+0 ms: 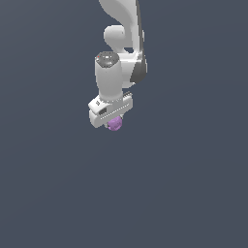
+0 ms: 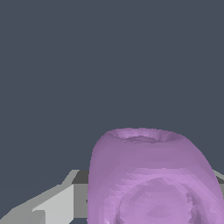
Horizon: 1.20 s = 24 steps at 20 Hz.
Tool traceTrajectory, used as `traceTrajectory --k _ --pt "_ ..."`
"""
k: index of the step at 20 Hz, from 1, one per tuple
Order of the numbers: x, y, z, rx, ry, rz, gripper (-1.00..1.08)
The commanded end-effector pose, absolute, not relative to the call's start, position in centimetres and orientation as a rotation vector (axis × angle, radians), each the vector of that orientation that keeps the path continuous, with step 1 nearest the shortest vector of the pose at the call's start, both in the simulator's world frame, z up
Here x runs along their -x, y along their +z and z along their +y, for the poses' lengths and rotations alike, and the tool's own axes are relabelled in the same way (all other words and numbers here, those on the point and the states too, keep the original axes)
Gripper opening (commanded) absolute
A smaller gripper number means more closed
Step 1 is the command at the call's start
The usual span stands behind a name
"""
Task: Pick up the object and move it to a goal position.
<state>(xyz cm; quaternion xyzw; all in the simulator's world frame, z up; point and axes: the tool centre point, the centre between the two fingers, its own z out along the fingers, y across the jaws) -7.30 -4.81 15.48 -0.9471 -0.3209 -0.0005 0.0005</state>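
In the exterior view the white arm hangs down from the top, and its gripper [image 1: 114,122] sits just under the white hand. A small light-purple lumpy ball [image 1: 115,124] pokes out below the hand, between the jaws. In the wrist view the ball [image 2: 151,179] fills the near part of the picture, with a dimpled end facing away. A grey finger [image 2: 57,203] shows beside it, pressed close to its side. The gripper is shut on the ball. The fingertips are mostly hidden by the hand and the ball.
A plain dark grey-blue surface [image 1: 184,184] fills the background in both views. No other objects or edges show.
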Motion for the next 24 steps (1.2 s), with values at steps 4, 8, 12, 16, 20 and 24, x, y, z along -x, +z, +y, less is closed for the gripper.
traceTrajectory --k 4,8,12,16,20,24 --pt "6.9 21.2 -8.0 2.973 -0.003 -1.008 -1.00" --pt "6.5 24.9 -10.1 2.973 -0.003 -1.008 -1.00" --pt "6.1 27.7 -11.7 2.974 -0.001 -1.008 -1.00" --pt "5.8 29.6 -12.9 2.975 -0.001 -1.008 -1.00" --pt "5.6 30.7 -13.5 2.975 0.000 -1.007 -1.00" --pt "5.5 31.1 -13.7 2.975 0.000 -1.007 -1.00"
